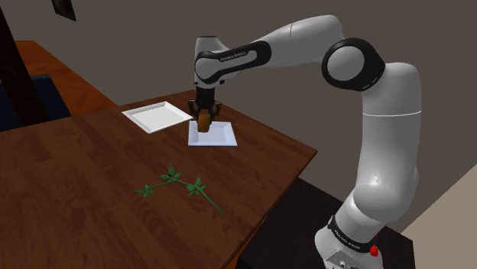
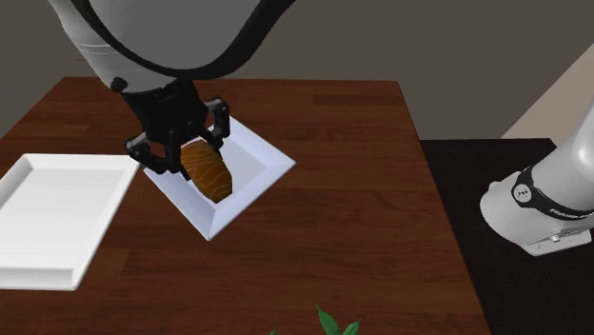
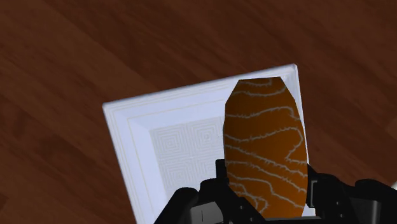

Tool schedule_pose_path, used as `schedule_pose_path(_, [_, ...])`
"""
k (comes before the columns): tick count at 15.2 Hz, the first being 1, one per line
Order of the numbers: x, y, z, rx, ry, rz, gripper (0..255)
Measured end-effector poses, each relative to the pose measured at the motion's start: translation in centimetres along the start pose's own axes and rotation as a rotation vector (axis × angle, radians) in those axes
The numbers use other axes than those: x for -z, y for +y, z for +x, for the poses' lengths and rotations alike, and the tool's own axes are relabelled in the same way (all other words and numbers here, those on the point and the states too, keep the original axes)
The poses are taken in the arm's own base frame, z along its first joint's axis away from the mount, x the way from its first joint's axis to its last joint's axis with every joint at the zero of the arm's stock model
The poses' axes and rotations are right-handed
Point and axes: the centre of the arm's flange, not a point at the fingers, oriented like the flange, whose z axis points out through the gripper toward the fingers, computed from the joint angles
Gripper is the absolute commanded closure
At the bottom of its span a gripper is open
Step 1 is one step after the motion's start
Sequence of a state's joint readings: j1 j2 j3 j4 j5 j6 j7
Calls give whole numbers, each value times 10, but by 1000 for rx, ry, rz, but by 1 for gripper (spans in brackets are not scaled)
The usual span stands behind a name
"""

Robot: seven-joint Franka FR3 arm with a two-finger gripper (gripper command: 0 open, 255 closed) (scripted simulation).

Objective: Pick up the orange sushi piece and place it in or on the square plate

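Claw [image 1: 205, 115] pinching the orange sushi piece [image 1: 204, 122] between both fingers, long axis roughly vertical. White streaks on the piece are visible in the wrist view [image 3: 264, 146].

Piece sits over the square plate [image 1: 220, 139], toward one rim rather than the centre. Cannot tell whether its lower end touches the plate.

Square plate is white and lies inside all table [image 1: 92, 176] edges, turned corner-on to them. A broad strip of bare wood runs between it and the stand-side edge.

Second white plate [image 1: 157, 116] lies just beside it, apart, with a narrow gap of wood between.

Green sprig [image 1: 180, 183] lies away from the table edges, well apart from both plates, with open wood between.
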State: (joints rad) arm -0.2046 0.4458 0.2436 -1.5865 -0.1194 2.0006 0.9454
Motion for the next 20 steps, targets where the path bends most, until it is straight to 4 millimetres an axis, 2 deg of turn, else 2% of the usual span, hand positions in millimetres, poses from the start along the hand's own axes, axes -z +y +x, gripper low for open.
schedule_pose_path(4, [-3, 31, 42, 0, 0, 0, 255])
schedule_pose_path(6, [-8, 37, 50, 0, 1, 0, 255])
schedule_pose_path(16, [-59, 38, 54, 1, 2, 2, 255])
schedule_pose_path(20, [-64, 37, 52, 2, 2, 3, 255])
